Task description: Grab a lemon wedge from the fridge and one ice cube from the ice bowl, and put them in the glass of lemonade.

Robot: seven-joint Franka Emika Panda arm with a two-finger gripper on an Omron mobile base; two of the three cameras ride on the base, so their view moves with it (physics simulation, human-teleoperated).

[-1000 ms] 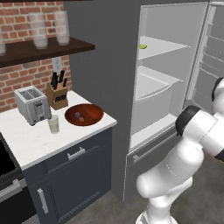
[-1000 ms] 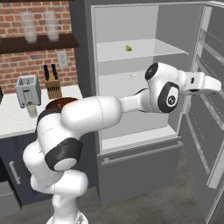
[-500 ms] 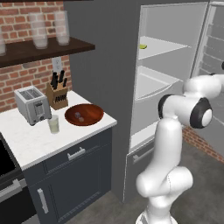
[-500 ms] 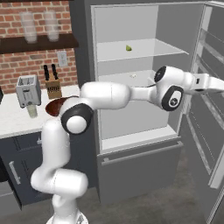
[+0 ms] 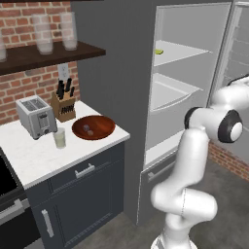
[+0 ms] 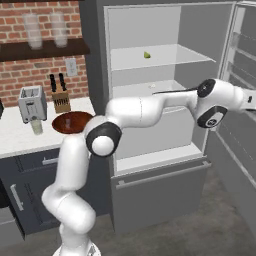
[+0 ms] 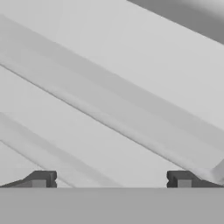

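Pincer: jaws spread wide with nothing between them, facing the pale ribbed inside of the open fridge door; the wrist reaches off to the right, past the fridge opening.
Lemon wedge: sits alone on the fridge's top shelf, toward the back, well above and left of the wrist.
Handling, wedge: judged tiny, light, soft and wet-skinned, so likely slippery; best pinched gently across its flat cut faces, jaws narrowed first.
Glass of lemonade: stands on the surface, just in front of the toaster, left of the ice bowl.
Ice bowl: reddish-brown, near the surface's right edge, two small pale cubes inside.
Handling, ice: judged hard and slick; take it squarely on opposite faces.
Progress: nothing picked up yet.
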